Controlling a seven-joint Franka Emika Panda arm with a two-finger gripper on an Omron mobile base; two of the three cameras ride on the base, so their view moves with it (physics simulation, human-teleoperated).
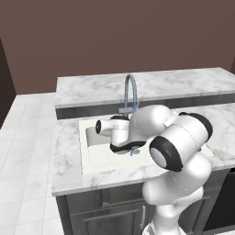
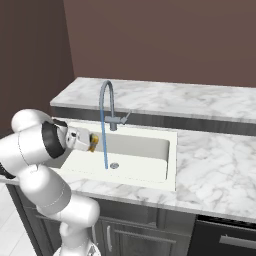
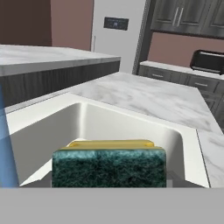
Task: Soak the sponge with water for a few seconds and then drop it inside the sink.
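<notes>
The sponge (image 3: pixel 109 167) is a small yellow block with a dark green face, low in the hand view. My gripper (image 2: pixel 94 142) is shut on the sponge (image 2: pixel 93 142) and holds it over the left part of the sink (image 2: pixel 145 176), a white basin with a round grey drain (image 2: pixel 114 165). A thin light-blue stream of water (image 2: pixel 104 145) falls from the curved grey faucet (image 2: pixel 106 97) just right of the sponge; whether it touches the sponge I cannot tell. In the hand view the water (image 3: pixel 6 148) runs down the left edge. In the left base view my arm hides the hand above the sink (image 1: pixel 84 151).
White-grey marble counter (image 2: pixel 215 170) surrounds the basin, with a raised marble ledge (image 2: pixel 170 97) behind the faucet (image 1: pixel 131 94). A dark toaster (image 3: pixel 208 61) and grey cabinets (image 3: pixel 183 17) stand on the far side of the room. Dark cabinet doors (image 2: pixel 125 235) sit under the counter.
</notes>
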